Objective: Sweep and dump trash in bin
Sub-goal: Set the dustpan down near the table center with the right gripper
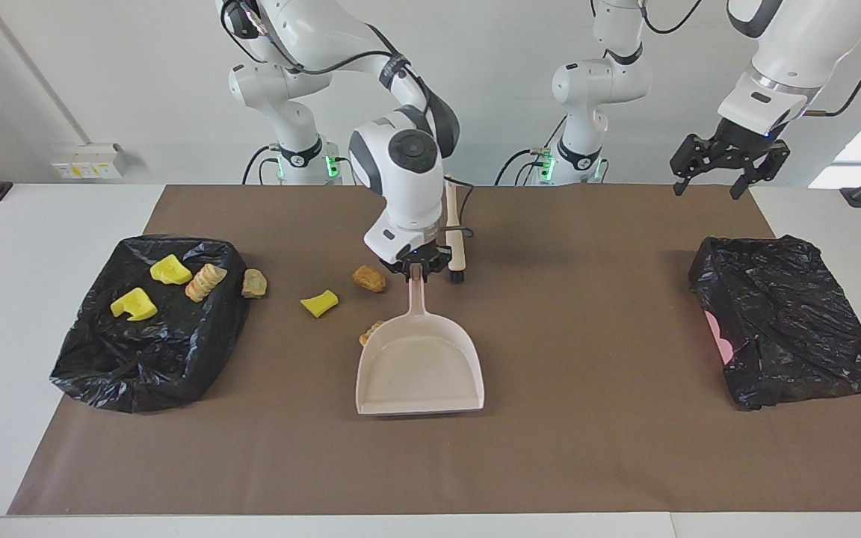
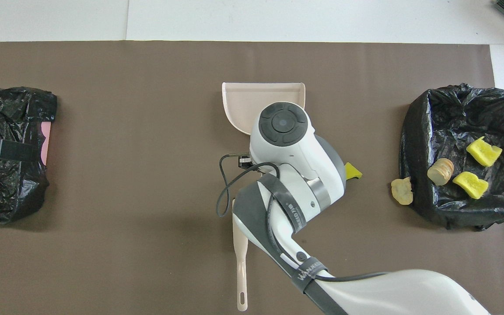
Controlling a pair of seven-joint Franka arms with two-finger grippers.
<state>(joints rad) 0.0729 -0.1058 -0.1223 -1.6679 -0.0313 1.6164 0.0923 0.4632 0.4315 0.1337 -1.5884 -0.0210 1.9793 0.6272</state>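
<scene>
My right gripper (image 1: 415, 269) is shut on the handle of the beige dustpan (image 1: 419, 366), which hangs above mid-mat with its mouth facing away from the robots. The arm hides most of the dustpan (image 2: 239, 98) in the overhead view. Loose trash on the mat: a yellow wedge (image 1: 319, 302), a tan chunk (image 1: 368, 279), another tan chunk (image 1: 371, 331) half hidden at the pan's side, and one more (image 1: 254, 282) against the bin. The black-lined bin (image 1: 102, 359) holds two yellow wedges (image 1: 133, 303) and a tan chunk (image 1: 205, 282). My left gripper (image 1: 726, 166) waits open, up in the air.
The beige brush (image 1: 454, 232) lies bristles away from the robots, just beside my right gripper. A second black bag (image 1: 789, 329) with something pink under it sits at the left arm's end of the brown mat (image 1: 587, 448).
</scene>
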